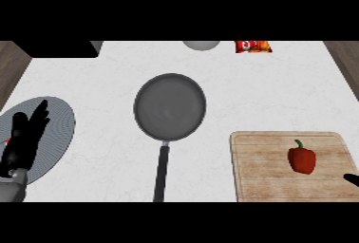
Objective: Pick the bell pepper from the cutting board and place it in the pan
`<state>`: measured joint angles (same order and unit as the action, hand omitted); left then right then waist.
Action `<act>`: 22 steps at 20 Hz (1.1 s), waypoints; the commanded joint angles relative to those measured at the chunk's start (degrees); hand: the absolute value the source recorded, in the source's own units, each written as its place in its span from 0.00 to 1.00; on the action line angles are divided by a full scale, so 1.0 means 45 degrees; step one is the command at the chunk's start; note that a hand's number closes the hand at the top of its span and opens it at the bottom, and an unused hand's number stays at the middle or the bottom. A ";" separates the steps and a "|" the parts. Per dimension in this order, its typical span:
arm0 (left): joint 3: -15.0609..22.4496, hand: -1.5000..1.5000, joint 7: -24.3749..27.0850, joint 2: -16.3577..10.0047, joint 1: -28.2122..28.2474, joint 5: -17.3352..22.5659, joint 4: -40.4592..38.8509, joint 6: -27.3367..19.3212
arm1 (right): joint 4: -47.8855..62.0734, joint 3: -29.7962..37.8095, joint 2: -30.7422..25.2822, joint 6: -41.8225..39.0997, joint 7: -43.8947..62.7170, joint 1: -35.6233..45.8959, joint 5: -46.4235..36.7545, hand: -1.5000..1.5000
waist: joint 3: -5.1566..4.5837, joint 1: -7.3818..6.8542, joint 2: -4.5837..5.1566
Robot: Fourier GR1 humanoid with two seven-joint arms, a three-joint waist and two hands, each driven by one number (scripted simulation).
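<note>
The red bell pepper lies on the cutting board at the counter's near right corner; the pan sits mid-counter, handle toward the near edge. The left hand rests open over a grey plate at the left edge; the right hand barely shows at the board's right edge.

Looks steeply down from head position onto the white counter, facing forward, away from the body. Sits at middling range: holds the pan central, with handle down to the lower edge. Crops the cutting board at lower right, the plate at the left edge and a red packet at the top.
</note>
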<state>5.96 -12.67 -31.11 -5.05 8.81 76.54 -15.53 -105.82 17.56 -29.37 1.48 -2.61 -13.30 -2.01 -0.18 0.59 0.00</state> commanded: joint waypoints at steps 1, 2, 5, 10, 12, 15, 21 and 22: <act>-0.0119 0.50 -0.0298 -0.0286 -0.0415 -0.0011 -0.0060 0.0267 | -0.0598 -0.0633 -0.2000 -0.0966 0.2489 -0.0284 -0.1664 0.00 | -0.0018 -0.0178 0.0059; 0.0211 0.50 0.0028 0.0266 -0.0092 -0.0156 0.0091 -0.0012 | -0.0728 -0.0916 -0.2488 -0.1123 0.3601 0.0330 -0.2010 0.00 | -0.0038 -0.0459 0.0089; 0.0027 0.50 -0.0120 -0.0032 -0.0634 -0.0076 -0.0302 0.0434 | -0.1123 -0.2175 -0.3016 -0.1981 0.5545 0.0638 -0.2887 0.00 | -0.0019 -0.0404 0.0109; 0.0280 0.50 -0.0436 0.0358 -0.0705 -0.0469 -0.0045 -0.0008 | -0.1831 -0.3741 -0.3851 -0.3641 0.9202 0.2210 -0.3398 0.00 | 0.0002 -0.0585 0.0089; -0.0315 0.50 -0.0038 0.0064 -0.1055 -0.0089 -0.0910 0.0677 | -0.1311 -0.4728 -0.3434 -0.3998 0.9769 0.2958 -0.3815 0.00 | 0.0014 -0.0453 0.0091; -0.0336 0.50 -0.0244 0.0246 -0.0920 -0.0248 -0.0779 0.0608 | -0.1415 -0.5105 -0.3341 -0.5199 1.0884 0.3422 -0.3576 0.00 | 0.0028 -0.0264 0.0019; -0.0652 0.50 -0.0277 0.0845 -0.0612 -0.0751 -0.0601 0.0662 | -0.0218 -0.5863 -0.1747 -0.5706 1.0915 0.4045 -0.4815 0.00 | 0.0040 -0.0150 0.0000; -0.0442 0.50 -0.0234 0.0896 -0.0163 -0.1038 0.0187 0.0468 | 0.0225 -0.6436 -0.1089 -0.5001 1.0852 0.4044 -0.5673 0.00 | 0.0043 -0.0192 -0.0004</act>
<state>4.02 -12.63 -28.37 -6.72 6.03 74.65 -13.01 -107.57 -8.89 -38.40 -21.18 45.71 4.01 -22.98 -0.04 -0.57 0.07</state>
